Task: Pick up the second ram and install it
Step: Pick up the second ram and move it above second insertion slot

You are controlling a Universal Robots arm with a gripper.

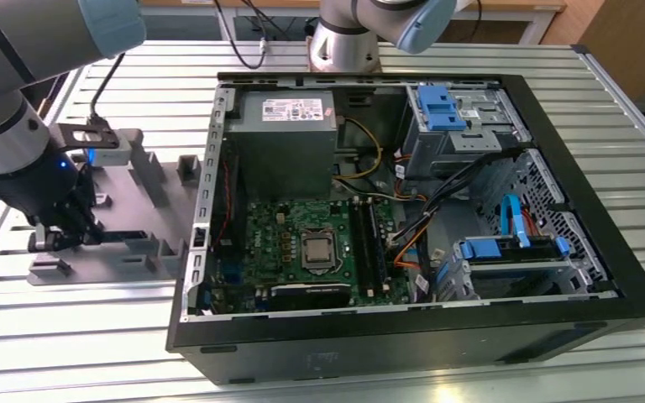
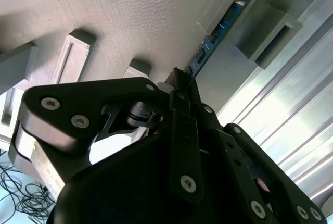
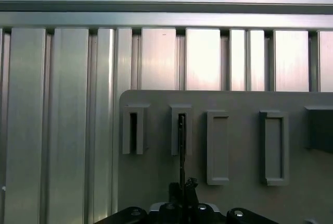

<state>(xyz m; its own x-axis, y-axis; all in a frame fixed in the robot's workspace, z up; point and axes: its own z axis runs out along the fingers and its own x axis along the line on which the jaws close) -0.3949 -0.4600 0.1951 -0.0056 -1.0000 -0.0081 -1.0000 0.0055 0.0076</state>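
Grey plastic tray (image 1: 149, 197) lies on the desk (image 1: 76, 344) at the exterior view's left, just beside the open computer case (image 1: 591, 252). In the second wrist view the second ram (image 2: 221, 26), thin and blue, stands on its edge in one of the tray's slots. The pincer (image 2: 182, 81) is closed tight on one end of it. So the grab looks done, I think. The stick is not lifted out yet, and it is not yet on the green board (image 1: 289, 235) inside the case

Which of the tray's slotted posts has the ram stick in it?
The post in line with the gripper: the ram stick stands edge-on in its slot; the other slots look empty.
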